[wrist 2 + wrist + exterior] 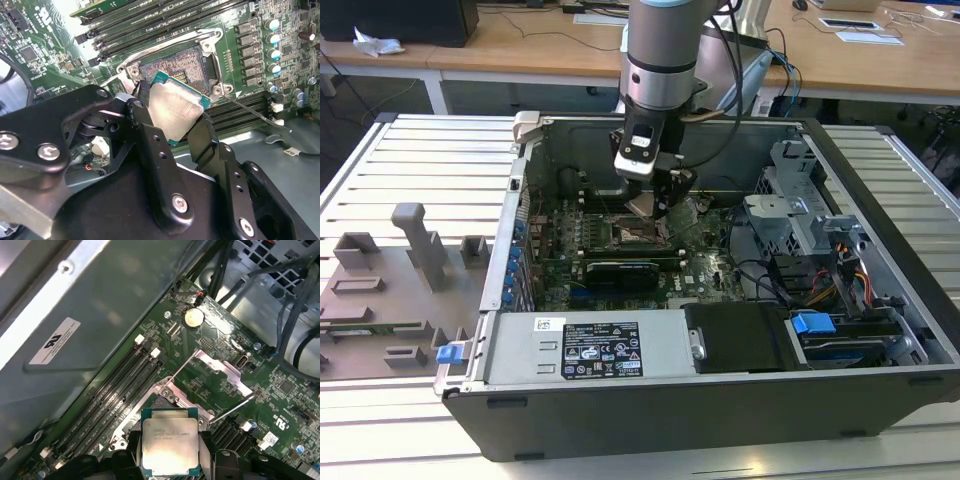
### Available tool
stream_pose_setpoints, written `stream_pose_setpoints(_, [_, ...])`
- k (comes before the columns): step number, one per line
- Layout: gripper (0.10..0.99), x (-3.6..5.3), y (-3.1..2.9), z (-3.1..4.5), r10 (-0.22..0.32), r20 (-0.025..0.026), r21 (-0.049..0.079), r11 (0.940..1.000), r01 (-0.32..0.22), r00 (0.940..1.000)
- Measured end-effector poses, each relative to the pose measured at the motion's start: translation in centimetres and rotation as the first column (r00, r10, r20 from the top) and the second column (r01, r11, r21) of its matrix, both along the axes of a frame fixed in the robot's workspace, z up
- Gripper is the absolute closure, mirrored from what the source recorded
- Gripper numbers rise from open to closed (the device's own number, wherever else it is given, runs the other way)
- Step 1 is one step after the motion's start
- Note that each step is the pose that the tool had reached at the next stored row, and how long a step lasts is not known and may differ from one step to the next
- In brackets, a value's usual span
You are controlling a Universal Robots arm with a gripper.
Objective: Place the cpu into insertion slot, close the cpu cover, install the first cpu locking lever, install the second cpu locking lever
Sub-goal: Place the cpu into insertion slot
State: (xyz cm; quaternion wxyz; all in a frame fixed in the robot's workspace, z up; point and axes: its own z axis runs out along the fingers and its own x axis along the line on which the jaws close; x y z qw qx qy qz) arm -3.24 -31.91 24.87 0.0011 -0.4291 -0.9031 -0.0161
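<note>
gripper (173, 112): grasping the cpu (179, 114), hovering just above the insertion slot (175, 67)
cpu cover (222, 369): standing open beside that slot

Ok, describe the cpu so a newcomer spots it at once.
Inside the open computer case, find the green motherboard. Above its insertion slot the tool grips the cpu, a flat square chip. Its pale silvery top sets it apart from the dark slot.
</note>
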Motion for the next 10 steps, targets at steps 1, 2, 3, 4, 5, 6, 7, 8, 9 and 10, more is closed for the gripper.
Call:
stream_pose_setpoints(1, [0.545,0.0,0.0,0.0,-0.007,-0.0001,0.0,1.0,0.007,1.0])
stream_pose_setpoints(2, [0.545,0.0,0.0,0.0,-0.019,0.0,0.0,0.9998,0.019,0.9998])
stream_pose_setpoints(3, [0.545,0.0,0.0,-0.01,-0.034,0.0,0.0,0.9994,0.034,0.9994])
stream_pose_setpoints(4, [0.545,0.0,0.0,-0.01,-0.042,0.0,0.0,0.9991,0.042,0.9991])
stream_pose_setpoints(5, [0.545,0.0,0.0,-0.01,-0.049,-0.0001,0.0,0.9988,0.049,0.9988])
stream_pose_setpoints(6, [0.545,0.0,0.0,-0.01,-0.061,0.0,0.0,0.9982,0.061,0.9982])
stream_pose_setpoints(7, [0.545,0.0,0.0,-0.01,-0.066,-0.0001,0.0,0.9978,0.066,0.9978])
stream_pose_setpoints(8, [0.545,0.0,0.0,-0.01,-0.073,-0.0001,0.0,0.9974,0.073,0.9974])
stream_pose_setpoints(9, [0.545,0.0,0.0,-0.02,-0.084,0.0,0.0,0.9964,0.084,0.9964])
stream_pose_setpoints(10, [0.545,0.0,0.0,-0.02,-0.098,-0.0001,-0.001,0.9952,0.098,0.9952])
